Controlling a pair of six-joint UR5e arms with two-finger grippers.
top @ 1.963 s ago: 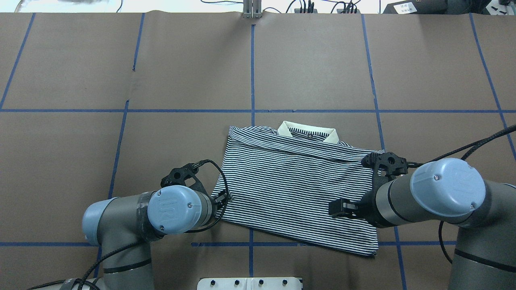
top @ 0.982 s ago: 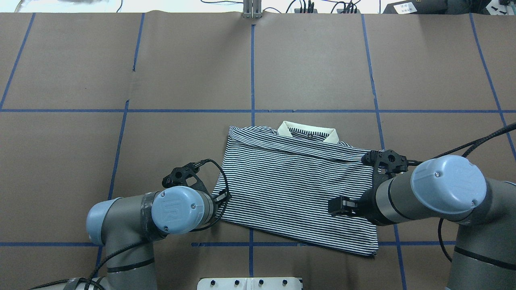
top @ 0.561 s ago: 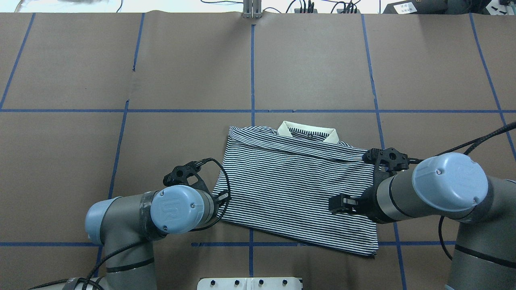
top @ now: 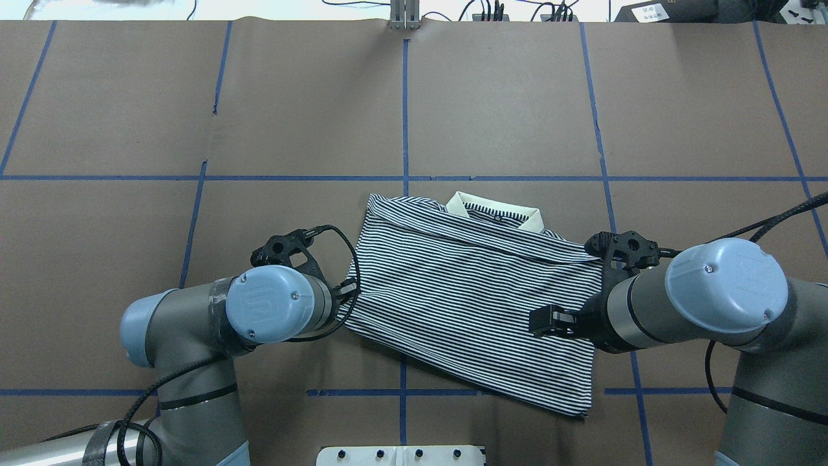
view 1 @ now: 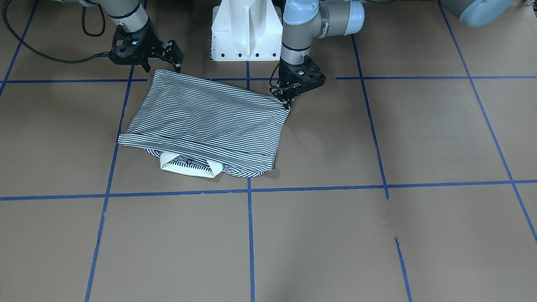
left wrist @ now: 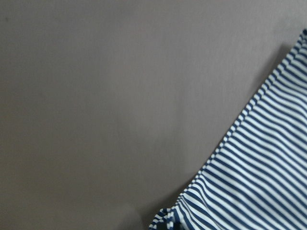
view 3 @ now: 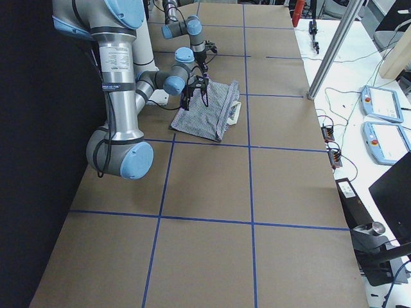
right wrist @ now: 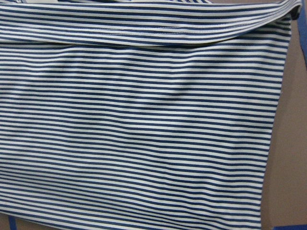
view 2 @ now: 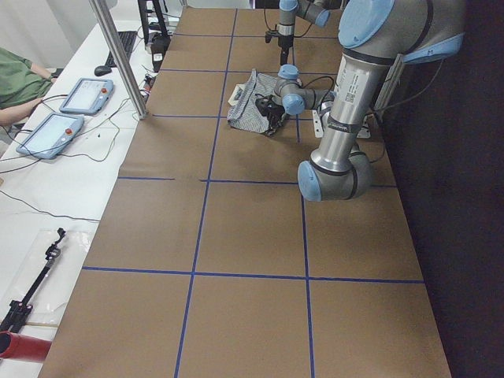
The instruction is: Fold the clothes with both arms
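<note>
The striped polo shirt [top: 472,291] lies folded on the brown table, its cream collar [top: 495,213] on the far side. It also shows in the front view [view 1: 205,121]. My left gripper [view 1: 288,101] is shut on the shirt's near left corner. That corner shows bunched at the bottom of the left wrist view [left wrist: 165,221]. My right gripper [view 1: 162,66] hangs over the near right corner, fingers spread and nothing in them. One of its fingers [top: 542,320] shows over the cloth. The right wrist view shows mostly flat striped cloth [right wrist: 144,120].
The table [top: 194,129] is covered in brown paper with a blue tape grid. The white pedestal base [view 1: 247,29] stands at the near edge between the arms. A metal post [view 2: 118,55] and tablets [view 2: 83,94] stand beyond the far edge.
My left gripper has moved away from the base with the near left corner, pulling that hem end forward and turning the shirt slightly. My right gripper has shifted forward a little.
</note>
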